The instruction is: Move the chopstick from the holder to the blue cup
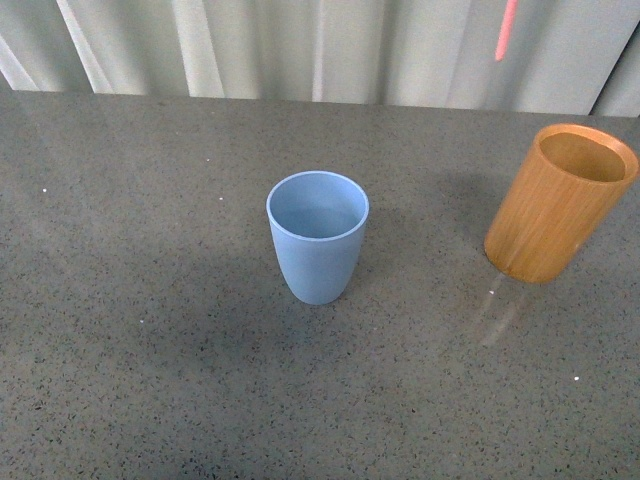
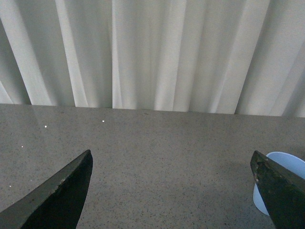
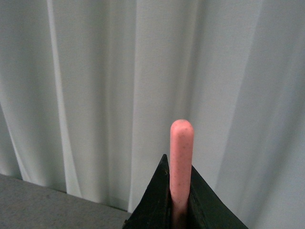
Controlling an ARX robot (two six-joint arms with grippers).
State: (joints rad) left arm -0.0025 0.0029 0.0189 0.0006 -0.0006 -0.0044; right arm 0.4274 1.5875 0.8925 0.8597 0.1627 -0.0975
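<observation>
The light-blue cup [image 1: 318, 236] stands upright near the middle of the grey table, empty inside. The orange-brown wooden holder [image 1: 560, 203] stands to its right, with nothing showing in it. A salmon-pink chopstick [image 1: 506, 32] hangs at the top edge of the front view, above and behind the holder. In the right wrist view the chopstick [image 3: 181, 157] sticks out between the dark fingers of my right gripper [image 3: 177, 191], which is shut on it. My left gripper [image 2: 171, 164] is open over bare table, with the blue cup [image 2: 283, 179] partly hidden behind one finger.
A pale pleated curtain [image 1: 300, 45] hangs along the far edge of the speckled grey table [image 1: 150, 330]. Neither arm shows in the front view.
</observation>
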